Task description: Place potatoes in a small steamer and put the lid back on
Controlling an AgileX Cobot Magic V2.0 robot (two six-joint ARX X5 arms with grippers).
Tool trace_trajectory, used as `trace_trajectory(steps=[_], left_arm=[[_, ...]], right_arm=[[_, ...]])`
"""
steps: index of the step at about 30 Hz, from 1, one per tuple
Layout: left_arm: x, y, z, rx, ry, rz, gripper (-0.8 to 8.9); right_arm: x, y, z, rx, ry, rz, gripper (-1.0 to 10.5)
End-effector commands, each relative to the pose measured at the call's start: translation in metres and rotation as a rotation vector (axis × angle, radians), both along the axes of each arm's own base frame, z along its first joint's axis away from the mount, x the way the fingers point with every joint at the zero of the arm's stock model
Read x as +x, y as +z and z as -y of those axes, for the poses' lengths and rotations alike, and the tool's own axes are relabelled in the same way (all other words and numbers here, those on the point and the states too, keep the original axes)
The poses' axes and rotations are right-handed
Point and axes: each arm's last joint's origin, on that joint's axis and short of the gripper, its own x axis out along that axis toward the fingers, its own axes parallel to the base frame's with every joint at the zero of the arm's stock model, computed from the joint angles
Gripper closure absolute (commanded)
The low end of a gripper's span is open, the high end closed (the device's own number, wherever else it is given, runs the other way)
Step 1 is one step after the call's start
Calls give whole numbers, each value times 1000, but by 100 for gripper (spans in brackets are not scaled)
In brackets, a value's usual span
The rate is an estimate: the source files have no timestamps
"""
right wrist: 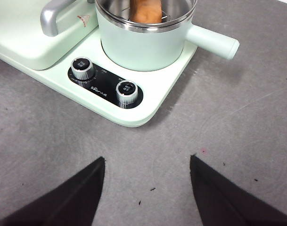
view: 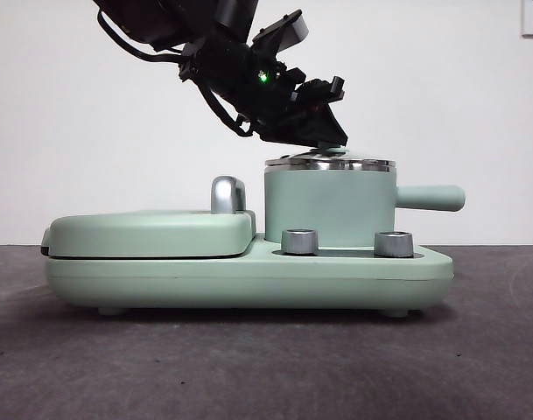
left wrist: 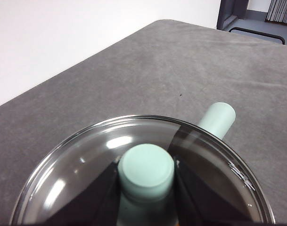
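The small steamer (view: 329, 208) stands on the right of the mint-green cooker base, its handle (view: 431, 198) pointing right. The lid (view: 330, 163) lies level at the steamer's steel rim. My left gripper (view: 330, 140) comes down from the upper left and is shut on the lid's knob (left wrist: 146, 169), one jaw on each side. The glass lid (left wrist: 82, 174) fills the left wrist view, with the steamer handle (left wrist: 217, 120) beyond it. The potato (right wrist: 145, 12) lies inside the steamer (right wrist: 143, 47). My right gripper (right wrist: 148, 160) is open and empty over the table, in front of the cooker.
The cooker base (view: 248, 271) carries a flat mint-green griddle cover (view: 152, 232) with a steel handle (view: 227, 194) on the left. Two steel dials (right wrist: 82, 68) (right wrist: 127, 92) sit at its front. Grey table lies around it.
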Motion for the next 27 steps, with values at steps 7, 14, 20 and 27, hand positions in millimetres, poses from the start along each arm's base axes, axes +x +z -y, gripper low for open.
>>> trace_trajectory(steps=[7, 14, 20, 27], left_arm=[[3, 1, 8, 0, -15, 1, 799], [4, 6, 8, 20, -15, -19, 799], [5, 7, 7, 25, -13, -27, 737], [4, 9, 7, 23, -13, -25, 497]], right_arm=[[0, 2, 0, 15, -9, 6, 662], [0, 2, 0, 15, -9, 6, 662], [0, 2, 0, 14, -10, 0, 662], [-1, 0, 0, 15, -17, -26, 662]])
